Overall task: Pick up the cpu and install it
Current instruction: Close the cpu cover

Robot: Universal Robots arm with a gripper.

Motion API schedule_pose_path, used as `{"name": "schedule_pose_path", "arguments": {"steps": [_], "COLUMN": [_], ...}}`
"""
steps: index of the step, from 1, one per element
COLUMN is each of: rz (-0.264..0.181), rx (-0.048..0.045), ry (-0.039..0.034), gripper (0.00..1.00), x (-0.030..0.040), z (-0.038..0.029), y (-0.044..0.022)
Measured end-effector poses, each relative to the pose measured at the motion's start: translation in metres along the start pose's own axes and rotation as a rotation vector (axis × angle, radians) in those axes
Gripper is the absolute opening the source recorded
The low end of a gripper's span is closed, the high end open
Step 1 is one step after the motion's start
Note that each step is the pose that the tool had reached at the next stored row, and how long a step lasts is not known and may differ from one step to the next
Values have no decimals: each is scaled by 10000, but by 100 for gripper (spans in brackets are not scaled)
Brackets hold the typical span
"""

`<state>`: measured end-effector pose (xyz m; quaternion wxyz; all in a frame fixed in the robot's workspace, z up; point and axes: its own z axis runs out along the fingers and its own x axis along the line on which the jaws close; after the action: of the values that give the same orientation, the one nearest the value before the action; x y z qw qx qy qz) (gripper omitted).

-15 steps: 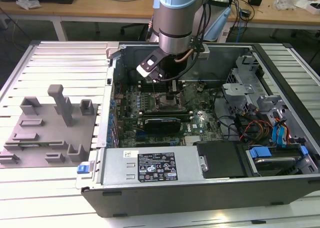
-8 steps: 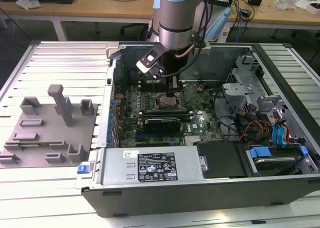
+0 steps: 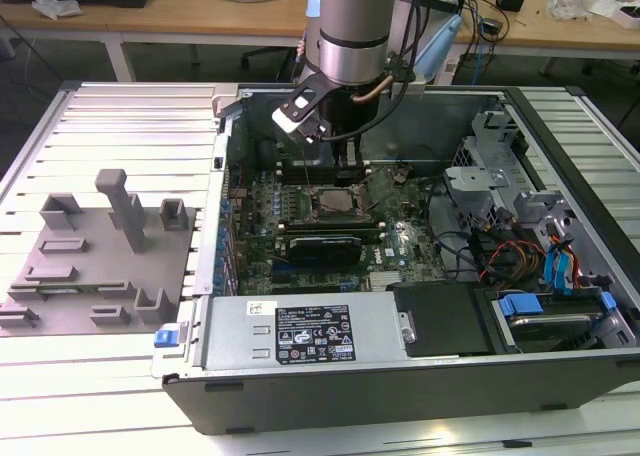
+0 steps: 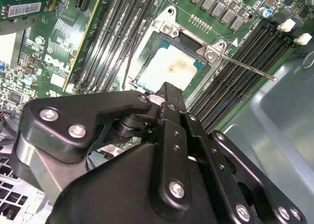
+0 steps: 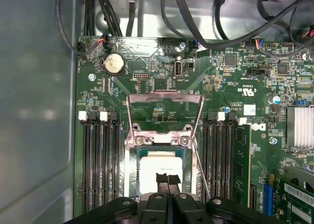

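You are looking at an open computer case (image 3: 400, 396) lying on a ribbed metal table (image 3: 120, 116), with wooden desks (image 3: 190, 16) behind it. The gripper (image 3: 347, 158) hangs inside the case, its fingers (image 5: 162, 179) pressed together on nothing, tips just over the cpu (image 5: 149, 170). The cpu lies flat in the motherboard socket (image 5: 159, 138). A grey block fixture (image 3: 100, 276) sits at the exterior view's left.

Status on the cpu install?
Gripper shut, tips over the cpu, contact unclear. It lies flat in the socket. Open load plate flipped back, lever unlatched alongside.
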<state>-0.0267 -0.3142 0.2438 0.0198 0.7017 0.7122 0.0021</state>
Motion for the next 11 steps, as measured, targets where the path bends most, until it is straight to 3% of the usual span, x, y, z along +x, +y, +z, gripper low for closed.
{"name": "schedule_pose_path", "arguments": {"steps": [11], "rz": [3], "rx": [0], "ry": [-10], "gripper": [11], "x": [0], "z": [-1], "y": [0]}}
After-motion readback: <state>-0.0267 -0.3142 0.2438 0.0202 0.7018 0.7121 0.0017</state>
